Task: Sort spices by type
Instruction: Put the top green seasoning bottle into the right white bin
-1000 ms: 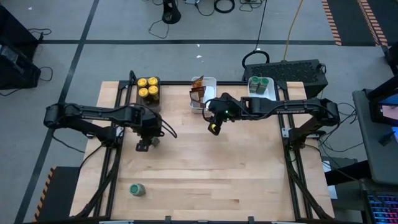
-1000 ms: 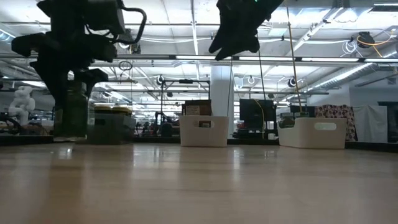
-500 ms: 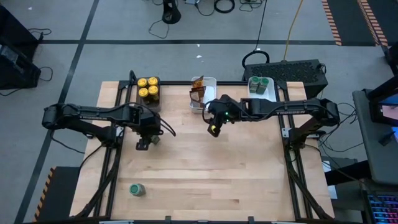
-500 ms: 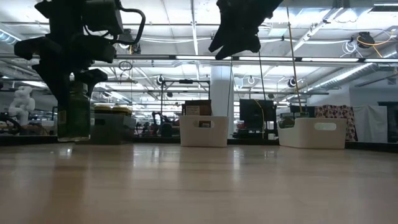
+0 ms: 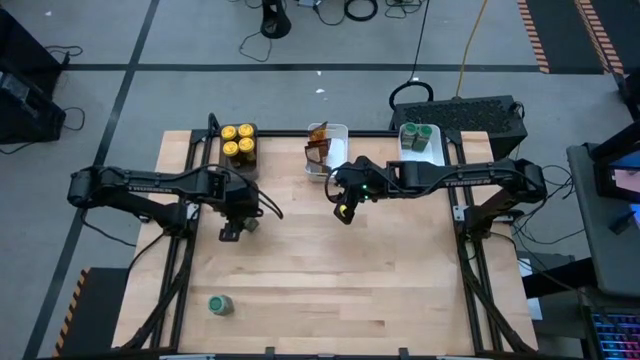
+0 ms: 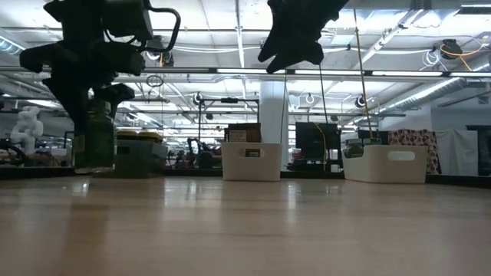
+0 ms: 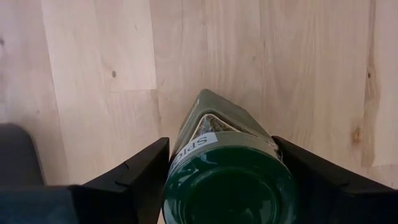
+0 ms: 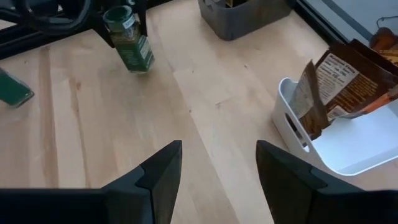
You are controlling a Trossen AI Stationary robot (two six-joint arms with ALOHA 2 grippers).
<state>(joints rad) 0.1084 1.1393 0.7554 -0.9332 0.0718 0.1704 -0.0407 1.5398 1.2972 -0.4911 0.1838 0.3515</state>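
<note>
On the counter, left gripper fingers squeeze a green-lid jar to move it w/ its kind; right gripper waits, fingers wide.

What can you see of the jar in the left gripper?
The green-lidded spice jar is clear, filled with dark green herbs, and carries a white label. It stands upright, clamped between the left gripper's fingers, at or just above the wooden table, near the dark tray of yellow-lidded jars.
</note>
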